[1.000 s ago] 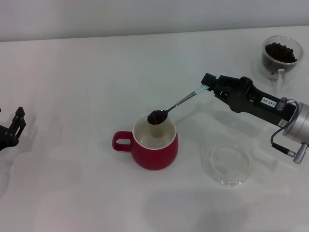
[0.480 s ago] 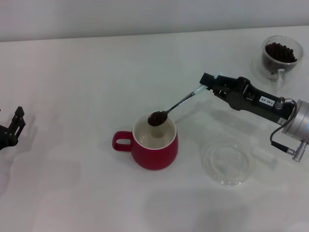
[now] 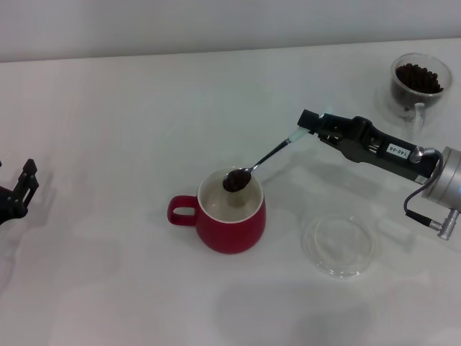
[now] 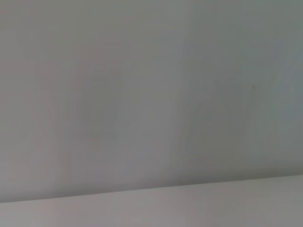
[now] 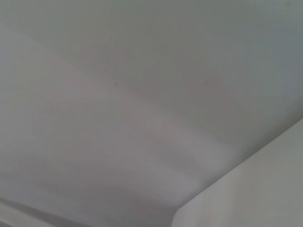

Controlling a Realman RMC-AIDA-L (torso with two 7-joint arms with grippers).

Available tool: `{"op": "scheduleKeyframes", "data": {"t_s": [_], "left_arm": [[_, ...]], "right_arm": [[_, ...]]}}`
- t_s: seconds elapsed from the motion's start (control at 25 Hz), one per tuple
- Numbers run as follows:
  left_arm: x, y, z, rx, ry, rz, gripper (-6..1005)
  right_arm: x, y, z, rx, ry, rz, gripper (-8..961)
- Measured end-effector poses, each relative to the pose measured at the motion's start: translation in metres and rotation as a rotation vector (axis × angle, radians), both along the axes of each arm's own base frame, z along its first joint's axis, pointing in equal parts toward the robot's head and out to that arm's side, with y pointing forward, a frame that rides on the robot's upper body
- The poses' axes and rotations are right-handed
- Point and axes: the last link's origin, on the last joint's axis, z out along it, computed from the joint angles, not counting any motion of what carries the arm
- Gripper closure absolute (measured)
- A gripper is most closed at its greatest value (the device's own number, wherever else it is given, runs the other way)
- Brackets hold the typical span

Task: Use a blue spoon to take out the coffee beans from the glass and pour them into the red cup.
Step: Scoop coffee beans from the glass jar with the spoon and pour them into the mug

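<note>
In the head view my right gripper (image 3: pixel 310 122) is shut on the pale handle end of the blue spoon (image 3: pixel 268 156). The spoon slants down to the left, and its bowl holds a small heap of coffee beans (image 3: pixel 234 179) just over the white inside of the red cup (image 3: pixel 229 213), at its far rim. The glass (image 3: pixel 419 84) stands at the far right with more dark beans in it. My left gripper (image 3: pixel 21 189) sits parked at the left edge. Both wrist views show only blank pale surface.
A shallow clear glass dish (image 3: pixel 338 244) lies on the white table (image 3: pixel 115 130) to the right of the red cup, below my right arm. The cup's loop handle points left.
My right gripper has turned the loaded spoon slightly, keeping its bowl at the cup's far rim. The left arm has not moved.
</note>
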Motion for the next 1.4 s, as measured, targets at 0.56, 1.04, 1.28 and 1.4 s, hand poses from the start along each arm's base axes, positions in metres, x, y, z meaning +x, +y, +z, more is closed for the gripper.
{"op": "scheduleKeyframes", "data": {"t_s": [0.56,1.04,1.28,1.4], "left_arm": [[-0.001,0.000,-0.001,-0.003,0.002,0.007,407],[-0.001,0.000,-0.001,-0.004,0.003,0.007,407],[-0.002,0.000,-0.001,-0.008,0.005,0.016,407],[-0.002,0.000,-0.002,-0.009,0.006,0.018,407]], "right_arm": [[-0.009,0.003,-0.002,0.010,-0.047,0.085,774],[-0.010,0.006,0.000,0.044,-0.081,0.125,773],[-0.014,0.007,0.001,0.060,-0.114,0.178,772],[-0.017,0.008,0.000,0.065,-0.133,0.210,772]]}}
